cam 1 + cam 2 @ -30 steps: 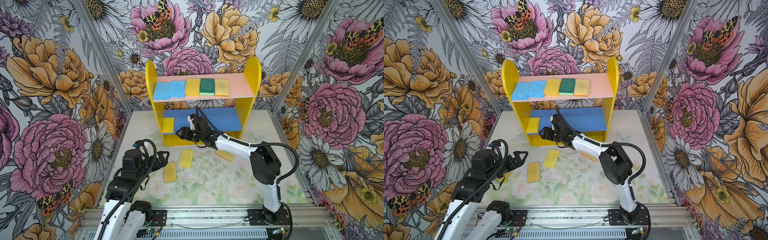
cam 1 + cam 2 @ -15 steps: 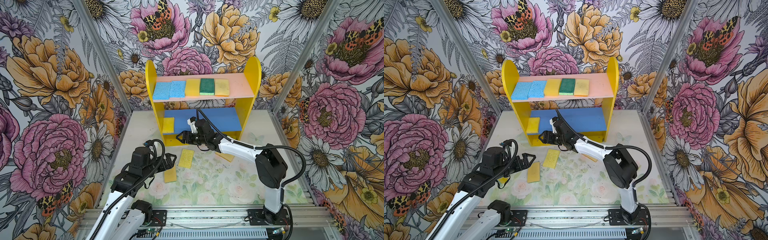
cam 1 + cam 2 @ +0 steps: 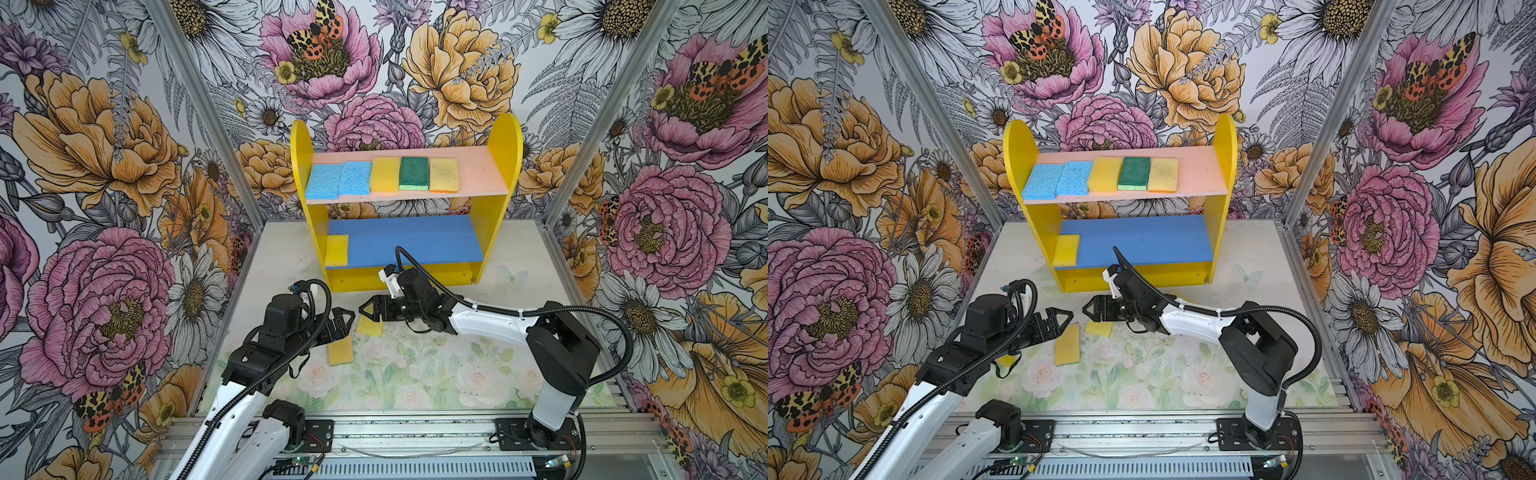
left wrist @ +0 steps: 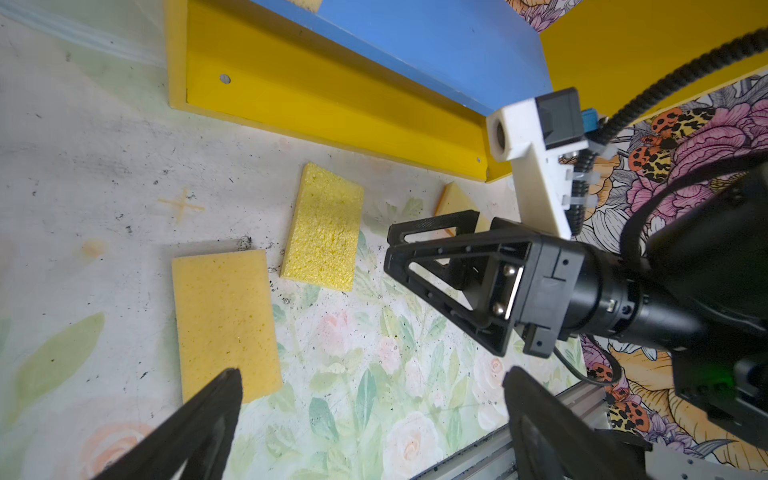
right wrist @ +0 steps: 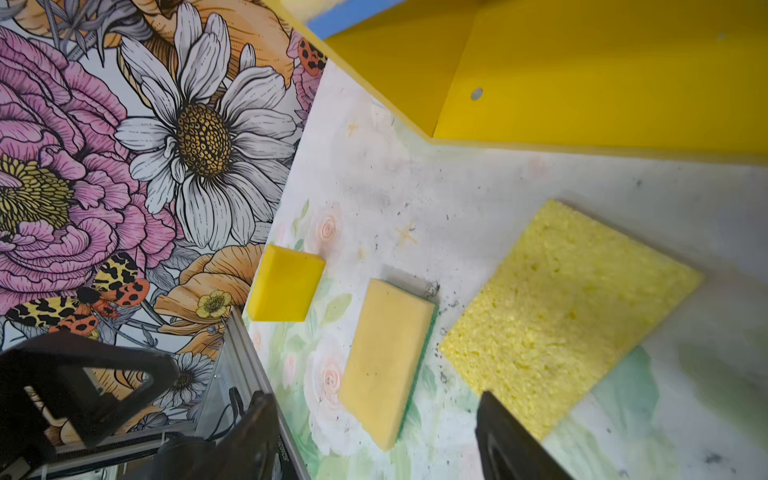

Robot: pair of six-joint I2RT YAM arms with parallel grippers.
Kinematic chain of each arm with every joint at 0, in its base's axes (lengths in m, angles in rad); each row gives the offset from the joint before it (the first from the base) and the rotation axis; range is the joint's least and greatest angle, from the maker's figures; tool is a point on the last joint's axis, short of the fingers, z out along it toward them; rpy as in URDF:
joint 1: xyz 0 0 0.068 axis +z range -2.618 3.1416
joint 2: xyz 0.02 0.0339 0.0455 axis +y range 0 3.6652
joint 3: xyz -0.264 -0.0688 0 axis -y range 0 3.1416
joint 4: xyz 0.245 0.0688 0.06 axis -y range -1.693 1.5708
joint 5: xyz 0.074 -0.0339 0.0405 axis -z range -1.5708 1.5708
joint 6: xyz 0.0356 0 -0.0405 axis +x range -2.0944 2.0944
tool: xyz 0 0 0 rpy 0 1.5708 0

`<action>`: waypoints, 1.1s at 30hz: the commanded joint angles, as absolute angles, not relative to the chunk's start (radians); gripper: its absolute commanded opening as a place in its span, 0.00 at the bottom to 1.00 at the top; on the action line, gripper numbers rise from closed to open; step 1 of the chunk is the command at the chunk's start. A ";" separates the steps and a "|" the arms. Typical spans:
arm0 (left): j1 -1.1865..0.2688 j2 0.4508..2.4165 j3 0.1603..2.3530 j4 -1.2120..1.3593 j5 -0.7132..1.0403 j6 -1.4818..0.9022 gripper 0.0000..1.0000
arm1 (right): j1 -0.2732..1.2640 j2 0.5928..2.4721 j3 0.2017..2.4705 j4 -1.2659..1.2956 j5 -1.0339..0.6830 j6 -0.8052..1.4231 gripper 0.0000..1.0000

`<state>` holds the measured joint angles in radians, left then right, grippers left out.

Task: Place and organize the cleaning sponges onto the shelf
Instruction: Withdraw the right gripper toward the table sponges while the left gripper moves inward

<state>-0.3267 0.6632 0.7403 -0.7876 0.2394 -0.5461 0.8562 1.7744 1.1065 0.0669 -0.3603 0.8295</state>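
Six cleaning sponges sit on the shelf [image 3: 505, 137] at the tabletop's [image 3: 415, 374] back edge: five in a row on the pink upper board [image 3: 478, 174] and a yellow sponge [image 3: 336, 249] at the left end of the blue lower board [image 3: 415, 245]. Four lie loose on the tabletop: a porous sponge [image 3: 370, 327] and a tan sponge [image 3: 340, 351] before the shelf's base, an orange-tan sponge [image 4: 453, 203] beside the right gripper [image 4: 390, 249], and a bright yellow block [image 5: 286, 283] by the left edge. The left gripper [image 3: 349, 323] and the right gripper hover there, jaws apart and empty, over a scuffed, speckled floral print walled by flower wallpaper [image 3: 104, 166].

Shelf [image 3: 505, 137] behind the right claw [image 3: 365, 309]: five sponges [image 3: 384, 174] in a row on upper board [image 3: 478, 174], one sponge [image 3: 336, 249] at left end of lower board [image 3: 415, 245]. On the table [image 3: 415, 374], a sponge [image 3: 370, 328] just below that claw's tips, another sponge [image 3: 340, 351] just left and nearer front, at the left claw [image 3: 347, 326]. Third sponge [image 4: 451, 203] right of right claw near shelf base; fourth sponge [image 5: 284, 284] far left by the wall [image 5: 124, 166].
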 commanded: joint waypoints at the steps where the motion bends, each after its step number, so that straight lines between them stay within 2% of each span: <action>1: -0.350 0.654 0.730 -0.770 0.239 -0.526 0.99 | 0.864 1.730 1.045 0.150 -0.379 0.842 0.76; 6: -0.385 0.680 0.731 -0.767 0.248 -0.524 0.99 | 0.873 1.728 0.962 0.163 -0.412 0.845 0.79; 13: -0.447 0.703 0.732 -0.770 0.236 -0.528 0.99 | 0.904 1.755 0.844 0.259 -0.418 0.879 0.88; 18: -0.515 0.693 0.727 -0.771 0.203 -0.534 0.99 | 0.924 1.777 0.822 0.288 -0.415 0.894 0.99; 27: -0.560 0.732 0.735 -0.788 0.169 -0.541 0.99 | 0.922 1.652 0.830 -0.011 -0.232 0.790 0.99; 33: -0.541 0.756 0.697 -0.790 0.087 -0.652 0.99 | 0.898 1.738 0.927 -0.010 -0.294 0.822 0.99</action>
<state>-0.5533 0.7513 0.7349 -0.7879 0.1532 -0.5774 0.9138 1.6997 0.8658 0.0097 -0.2924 0.8188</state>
